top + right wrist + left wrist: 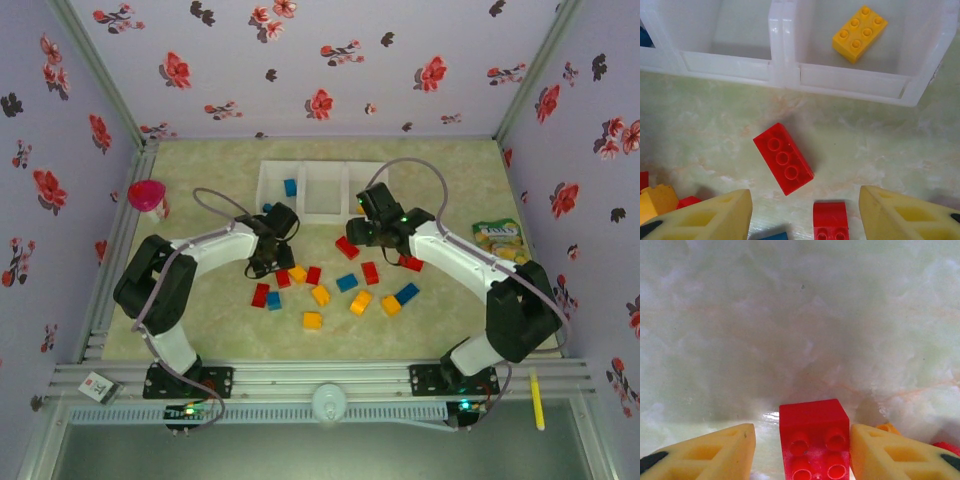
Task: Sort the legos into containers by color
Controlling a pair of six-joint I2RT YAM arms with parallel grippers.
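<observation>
The left gripper (802,436) sits low over the table (800,315), its jaws partly open and straddling a red brick (814,427). The finger at 3 o'clock looks almost against the brick and the one at 9 o'clock stands off with a gap, so nothing is gripped yet. The step in hand looks like the grasp of this brick. To do it well, I would shift a little toward 3 o'clock to centre the brick, set the fingers flat on its smooth sides rather than over the studs, and close gently. An orange piece (888,428) lies just behind the 3 o'clock finger and could be nudged or pinched along.

The right gripper (805,196) hangs higher, jaws wide apart and holding nothing. A short red brick (830,220) lies between its fingers toward 6 o'clock. A long red brick (783,157) lies skewed at 11 o'clock of it, short of the tray (785,75).

The tray lies at 12 o'clock, three bins side by side. The bin at 1 o'clock holds one yellow brick (860,32). In the top view the 9 o'clock bin holds two blue bricks (290,187), and the middle bin shows no brick, so red probably belongs there. Many loose bricks (347,282), red, blue and yellow, lie on the table between the arms, so the sort looks to be at an early stage.
</observation>
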